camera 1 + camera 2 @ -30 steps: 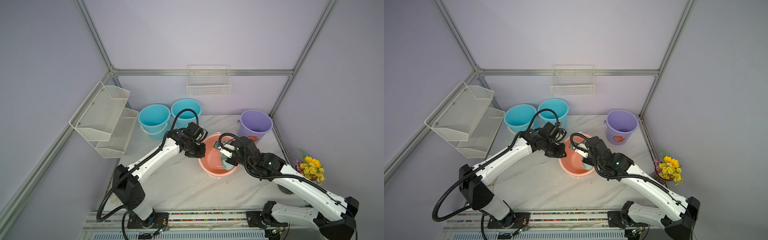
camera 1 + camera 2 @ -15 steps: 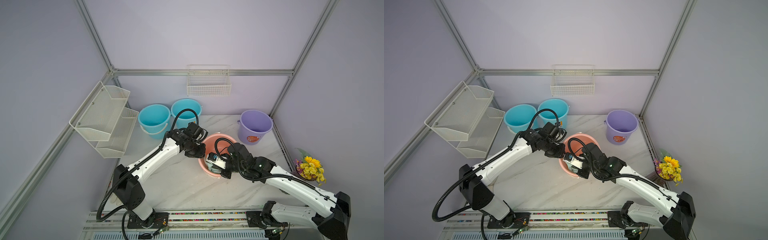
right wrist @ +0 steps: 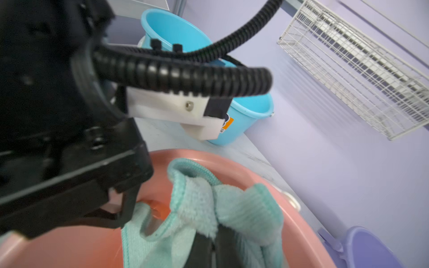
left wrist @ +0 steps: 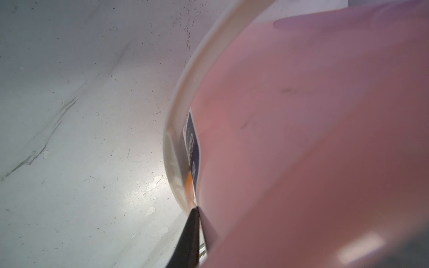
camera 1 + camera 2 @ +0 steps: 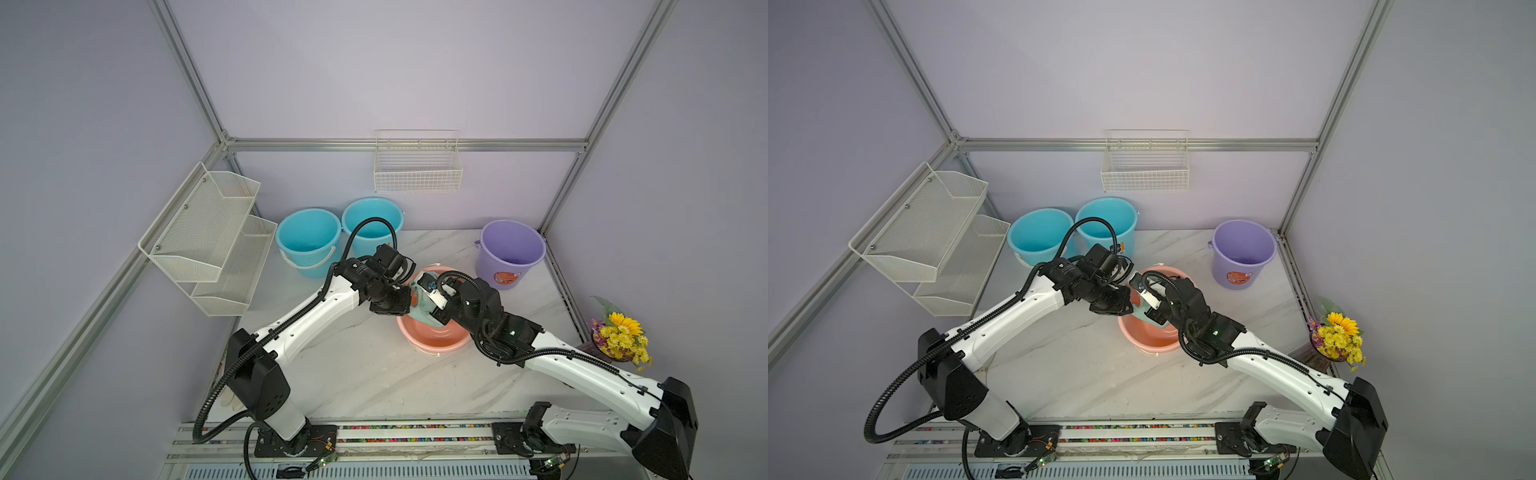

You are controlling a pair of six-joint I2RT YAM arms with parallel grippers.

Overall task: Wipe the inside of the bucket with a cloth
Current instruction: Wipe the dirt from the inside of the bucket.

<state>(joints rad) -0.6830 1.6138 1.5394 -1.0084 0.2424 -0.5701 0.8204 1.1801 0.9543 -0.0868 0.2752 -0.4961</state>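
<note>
So, right gripper [image 3: 214, 236] is pinched tight on the cloth [image 3: 197, 204], which bunches just ahead of its fingers inside the bucket [image 5: 432, 345] mouth. Left gripper [image 4: 197, 222] nips the bucket rim, right beside it. Risks: the 2 grippers clash, wipe pressure pops the thin rim grip and the bucket skids, or cloth snags the left finger.

Your mint cloth [image 3: 192, 204] hangs bunched from the right hand [image 3: 214, 243], inside the pink bucket [image 5: 432, 343] the left hand [image 4: 200, 220] grips.
</note>
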